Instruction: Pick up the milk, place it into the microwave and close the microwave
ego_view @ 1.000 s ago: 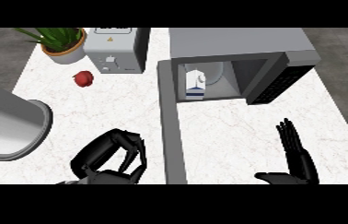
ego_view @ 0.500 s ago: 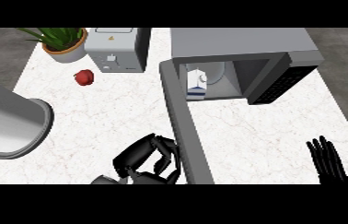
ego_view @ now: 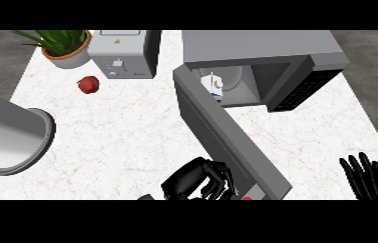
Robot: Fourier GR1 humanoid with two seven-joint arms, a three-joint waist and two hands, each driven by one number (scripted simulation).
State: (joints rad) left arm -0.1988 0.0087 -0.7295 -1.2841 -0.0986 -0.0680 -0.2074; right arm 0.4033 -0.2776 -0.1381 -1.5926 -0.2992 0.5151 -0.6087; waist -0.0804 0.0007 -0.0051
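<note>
Head view, looking steeply down on the tabletop (ego_view: pixel 133 122). The milk (ego_view: pixel 212 84) stands upright inside the microwave (ego_view: pixel 258 52), toward the left of the cavity, so the placing step reads as done and only the closing remains. The door (ego_view: pixel 229 132) hangs wide open, running from its hinge at the cavity's left front corner toward the lower edge of the view.

Risks, as judged from this layout: a push delivered near the door's free end could slide off its edge rather than swing it. A fast swing could jolt the microwave and tip the carton, which stands close to the opening. If the carton leans outward, the door could catch on it and fail to shut.

The left hand (ego_view: pixel 198 181) sits at the lower edge, just left of the door's free end and on its outer side. Its fingers are clenched and grasp nothing; whether they touch the door cannot be told. The right hand (ego_view: pixel 362 176) rests at the lower right corner, well apart from the door, with fingers straight, pointing up and released.

Also present: a toaster (ego_view: pixel 122 54), a plant (ego_view: pixel 65 46), a small red fruit (ego_view: pixel 88 84) and a grey round vessel (ego_view: pixel 22 137) at the left edge.
</note>
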